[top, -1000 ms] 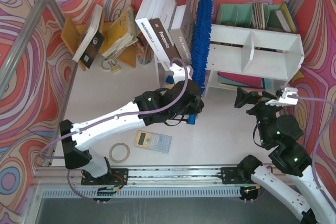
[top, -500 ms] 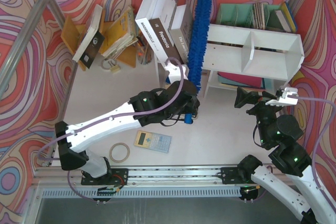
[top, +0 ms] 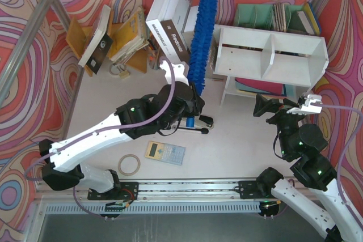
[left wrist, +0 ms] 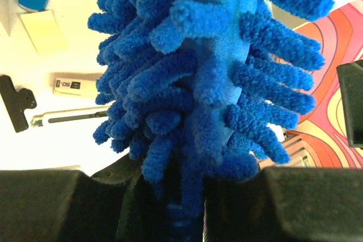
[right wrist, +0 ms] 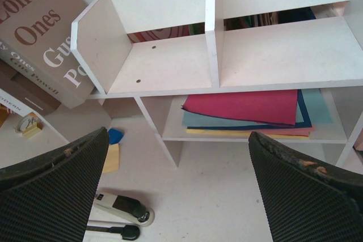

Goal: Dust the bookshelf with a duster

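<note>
Just beside bookshelf left edge: duster head (handle in left fingers).

The duster, a long fluffy royal-blue microfibre head on a blue handle, stands steeply with its head uppermost, just left of the bookshelf (whether its fibres touch the shelf's left side cannot be told). The left gripper is clamped on its lower end. The bookshelf is white, with one upright divider between two upper compartments. Coloured sheets lie flat on its lower level.
</note>
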`<state>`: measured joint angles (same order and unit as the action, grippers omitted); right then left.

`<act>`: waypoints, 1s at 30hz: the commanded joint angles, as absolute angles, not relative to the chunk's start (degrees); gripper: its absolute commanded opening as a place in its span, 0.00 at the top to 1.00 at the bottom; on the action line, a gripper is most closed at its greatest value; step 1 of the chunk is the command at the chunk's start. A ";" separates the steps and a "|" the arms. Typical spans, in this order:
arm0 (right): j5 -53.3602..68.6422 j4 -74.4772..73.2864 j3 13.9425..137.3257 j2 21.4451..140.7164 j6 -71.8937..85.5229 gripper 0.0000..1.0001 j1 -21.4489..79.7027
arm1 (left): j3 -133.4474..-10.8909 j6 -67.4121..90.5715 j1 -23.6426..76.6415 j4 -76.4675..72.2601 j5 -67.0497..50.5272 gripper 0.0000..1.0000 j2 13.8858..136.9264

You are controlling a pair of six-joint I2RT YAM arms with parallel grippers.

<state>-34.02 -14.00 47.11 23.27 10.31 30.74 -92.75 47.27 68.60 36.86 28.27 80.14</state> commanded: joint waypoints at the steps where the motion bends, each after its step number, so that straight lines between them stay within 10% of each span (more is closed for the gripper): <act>1: -34.80 -12.30 46.91 23.11 9.93 0.01 30.76 | -94.20 43.69 67.94 34.28 33.91 1.00 75.52; 30: -34.63 -11.89 46.87 24.48 9.88 0.01 30.81 | -73.12 34.57 67.59 26.22 46.21 1.00 52.85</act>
